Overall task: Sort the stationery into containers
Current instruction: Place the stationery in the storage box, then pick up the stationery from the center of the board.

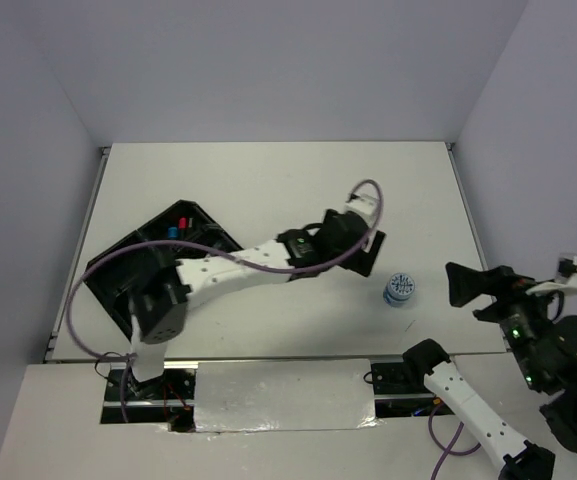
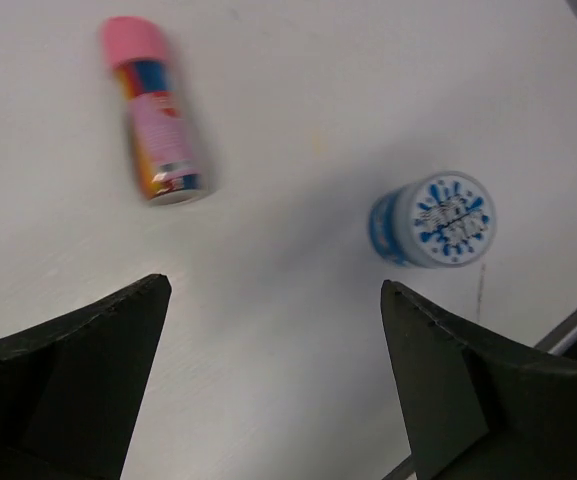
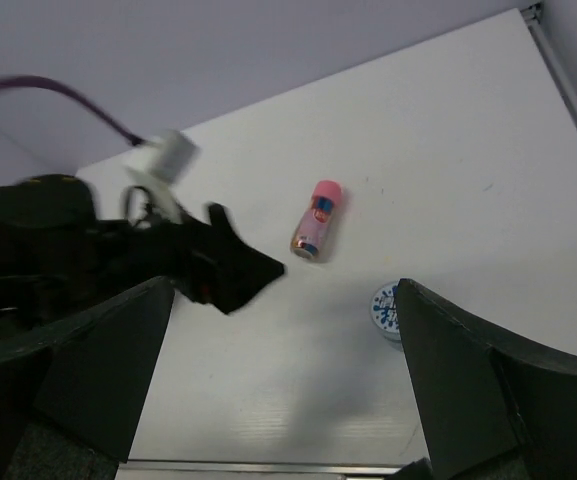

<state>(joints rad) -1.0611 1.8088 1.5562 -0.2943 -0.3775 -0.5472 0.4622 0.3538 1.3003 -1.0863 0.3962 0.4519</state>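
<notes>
Items on the white surface [image 1: 268,180], as seen from the near side:

1. Black organiser tray [image 1: 118,265]. It sits at the left of the surface, turned cornerwise. A blue cap [image 1: 172,231] and a pink-red cap [image 1: 185,221] show side by side in a far compartment. The other compartments are too dark to read.

2. Pink-orange tube [image 2: 153,125]. It lies on its side on the bare surface, out in the middle and well apart from the tray, with its pink cap pointing away from the arms. Nothing touches it. From above, the left arm hides it.

3. Blue-white jar [image 1: 400,290]. It stands upright with its patterned face up, right of the tube and nearer the front edge, and is not touching the tube.

4. Left gripper [image 2: 273,370]. It reaches across to mid-surface and hangs above the bare patch between tube and jar. Its jaws are spread wide and hold nothing.

5. Right gripper [image 3: 288,380]. It is at the right edge of the surface, facing the jar from a distance. Its jaws are also spread wide and empty.
</notes>
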